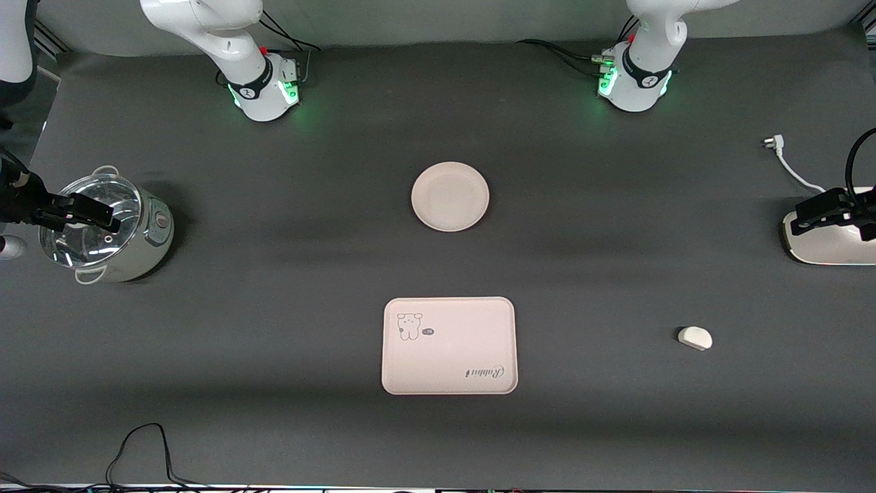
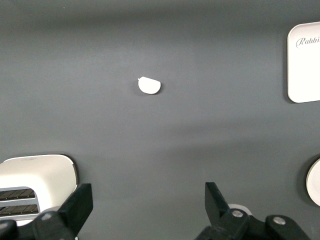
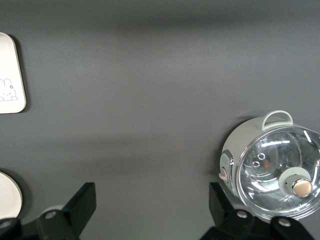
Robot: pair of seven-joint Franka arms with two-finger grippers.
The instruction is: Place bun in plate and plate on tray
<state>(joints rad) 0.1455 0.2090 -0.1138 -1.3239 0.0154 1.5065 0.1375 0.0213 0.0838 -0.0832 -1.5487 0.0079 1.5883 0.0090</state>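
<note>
Table (image 1: pixel 287 342) is covered in dark grey cloth, everything on it well apart. Tray (image 1: pixel 449 346) lies nearest the front camera, mid-table, rabbit drawing in one corner, "Rabbit" script in the diagonal corner, nothing on it. Pot (image 1: pixel 109 229) with a glass lid stands at the right arm's end of the table. Toaster (image 1: pixel 825 236), white, sits at the left arm's end, its cord and plug (image 1: pixel 775 143) trailing toward the bases. Plate (image 1: pixel 450 196) lies mid-table, farther from the front camera than the tray, round, bare. Bun (image 1: pixel 695 337) is on the cloth toward the left arm's end, about level with the tray, not in the plate.

Left gripper (image 1: pixel 804 220) hangs over the toaster, fingers spread wide, holding nothing; its wrist view shows the bun (image 2: pixel 149 85), a tray corner (image 2: pixel 304 65) and the toaster (image 2: pixel 37 180). Right gripper (image 1: pixel 102 218) hangs over the pot lid, fingers also wide, holding nothing; its wrist view shows the pot (image 3: pixel 272 167) and a tray corner (image 3: pixel 10 75). Both arms wait.
</note>
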